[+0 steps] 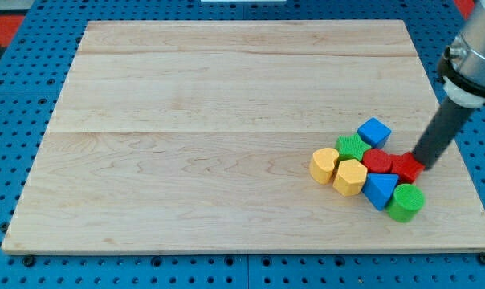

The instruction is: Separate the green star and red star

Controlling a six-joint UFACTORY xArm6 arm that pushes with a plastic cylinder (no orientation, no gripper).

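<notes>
My tip (pixel 423 165) touching red star (pixel 406 168), green star (pixel 352 148) further left.

We are resting my tip (pixel 424 166) against the right edge of the red star (pixel 407 168), low on the board's (pixel 186 120) right side. The blocks are sitting bunched: green star (pixel 353 148) touching a red cylinder (pixel 377 160), blue cube (pixel 374 132) above, two yellow blocks (pixel 324 164) (pixel 349 177) leftward, blue block (pixel 380 189) and green cylinder (pixel 405 201) below.
</notes>
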